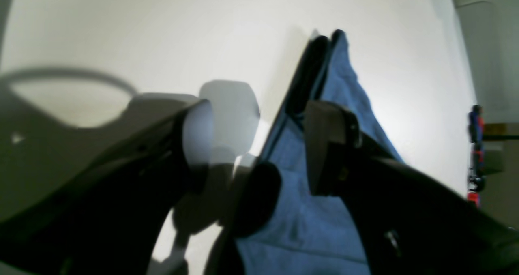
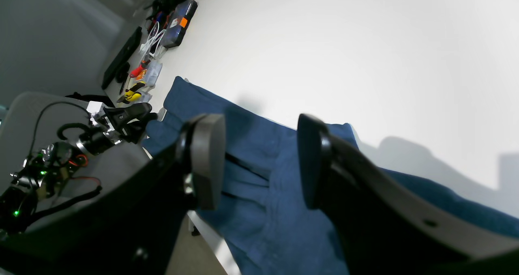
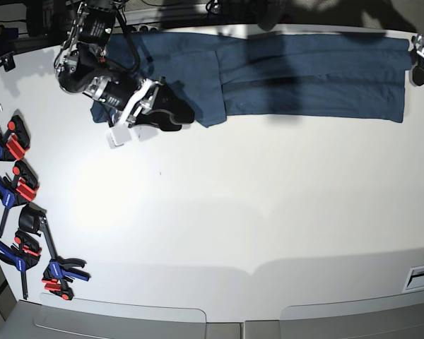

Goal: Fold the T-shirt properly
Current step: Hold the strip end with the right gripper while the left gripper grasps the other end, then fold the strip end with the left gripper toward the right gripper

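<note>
Over T-shirt [image 2: 259, 173], right tool [image 2: 259, 161] gapes; seemingly empty.

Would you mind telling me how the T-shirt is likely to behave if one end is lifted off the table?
The T-shirt will probably sag and drape rather than hold shape, since it lies flat in soft creased layers. Its folds would likely slip apart, as nothing pins them. It looks light for its spread, so a small pinch should lift it.

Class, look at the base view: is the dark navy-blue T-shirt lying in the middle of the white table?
No, the dark navy-blue cotton T-shirt lies stretched along the white table's far edge.
</note>
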You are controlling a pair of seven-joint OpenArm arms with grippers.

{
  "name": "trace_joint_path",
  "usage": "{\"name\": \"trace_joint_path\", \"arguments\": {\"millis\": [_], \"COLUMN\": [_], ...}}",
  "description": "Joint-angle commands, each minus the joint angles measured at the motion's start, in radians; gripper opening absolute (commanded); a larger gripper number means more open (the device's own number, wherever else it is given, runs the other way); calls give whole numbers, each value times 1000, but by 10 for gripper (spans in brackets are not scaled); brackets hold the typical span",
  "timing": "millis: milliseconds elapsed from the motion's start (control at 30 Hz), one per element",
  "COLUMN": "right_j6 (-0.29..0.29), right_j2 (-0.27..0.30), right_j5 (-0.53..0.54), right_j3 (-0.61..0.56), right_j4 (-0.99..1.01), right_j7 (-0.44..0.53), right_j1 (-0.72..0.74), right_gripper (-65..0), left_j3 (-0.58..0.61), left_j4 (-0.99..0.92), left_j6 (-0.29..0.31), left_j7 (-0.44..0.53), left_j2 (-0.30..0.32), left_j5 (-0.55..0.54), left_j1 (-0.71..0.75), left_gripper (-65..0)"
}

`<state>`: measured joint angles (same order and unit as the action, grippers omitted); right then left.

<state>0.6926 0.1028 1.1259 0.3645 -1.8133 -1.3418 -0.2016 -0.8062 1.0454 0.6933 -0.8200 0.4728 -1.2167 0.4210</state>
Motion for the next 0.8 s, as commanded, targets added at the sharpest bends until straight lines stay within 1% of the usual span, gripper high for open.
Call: {"name": "trace_joint_path", "arguments": {"millis": [0, 167, 433, 567, 700, 767], "right_j6": [6, 6, 6, 6, 6, 6], "right_j2": [7, 7, 7, 7, 7, 7], "right_j5": [28, 28, 28, 29, 29, 29], "right_j3": [2, 2, 2, 2, 2, 2], "right_j4": [-17, -17, -17, -17, -17, -17], "right_j7": [29, 34, 37, 37, 42, 45], "right_j1": [11, 11, 11, 11, 11, 11], "right_gripper": [-379, -379, -379, -379, -379, -379], "left_j3": [-5, -3, -3, -3, -3, -3], "left_j4": [10, 10, 94, 120, 119, 119], "left_j6": [5, 5, 5, 5, 5, 5], "left_j7": [-20, -27, -74, -74, -61, -50], "left_j2": [9, -19, -30, -30, -38, -46], "left_j5": [0, 0, 4, 5, 45, 49], "left_j1": [6, 6, 6, 5, 5, 5], "left_gripper": [-313, -315, -315, -315, -315, -315]}}
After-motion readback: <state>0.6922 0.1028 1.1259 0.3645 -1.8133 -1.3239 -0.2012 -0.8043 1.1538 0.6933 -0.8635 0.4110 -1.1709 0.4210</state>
